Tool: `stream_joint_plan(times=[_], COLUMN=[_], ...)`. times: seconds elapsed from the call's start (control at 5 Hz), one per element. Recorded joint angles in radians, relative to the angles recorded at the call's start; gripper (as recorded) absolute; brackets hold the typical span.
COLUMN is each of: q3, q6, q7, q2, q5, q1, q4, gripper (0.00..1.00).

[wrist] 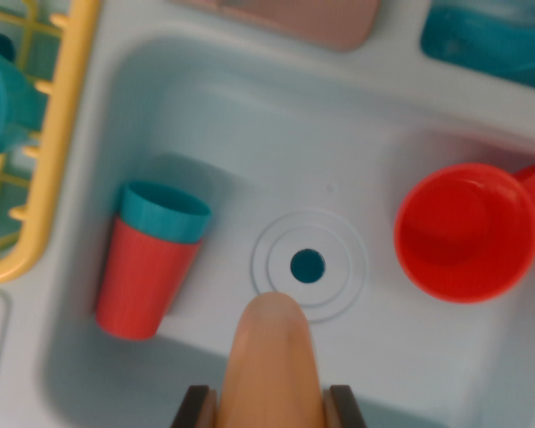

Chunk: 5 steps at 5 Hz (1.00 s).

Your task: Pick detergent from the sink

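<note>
While the tool (272,412) sits at the bottom edge of the wrist view, its two dark fingers (196,408) are closed against a tan, rounded-tipped detergent bottle (272,361) that points up over the sink (250,134) floor; just beyond its tip lies the round drain (308,266), with a red cup capped in teal (150,259) lying tilted toward the wrist view's left and a red mug (465,232) toward the right — both well apart from the bottle. Farther off, a yellow rack (58,143) borders the sink's left rim; a pinkish object (294,18) and a teal one (490,40) lie blurred past the far rim.
</note>
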<state>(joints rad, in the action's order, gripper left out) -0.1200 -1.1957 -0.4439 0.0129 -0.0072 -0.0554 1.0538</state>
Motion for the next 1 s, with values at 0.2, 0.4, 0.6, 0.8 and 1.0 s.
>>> stream_joint_plan(times=[0.2,0.4,0.6,0.8,1.0], q3=[0.000,0.000,0.000,0.001,0.001], q6=[0.000,-0.047,-0.047,-0.095,-0.095], q7=[0.000,0.001,0.001,0.002,0.002], q2=[0.000,0.014,0.014,0.027,0.027], q5=[0.0000,-0.0015,-0.0015,-0.0031,-0.0031], q1=[0.0000,0.0003,0.0003,0.0007,0.0007], q4=[0.000,0.034,0.034,0.068,0.068], gripper=[1.00,1.00,1.00,1.00,1.00])
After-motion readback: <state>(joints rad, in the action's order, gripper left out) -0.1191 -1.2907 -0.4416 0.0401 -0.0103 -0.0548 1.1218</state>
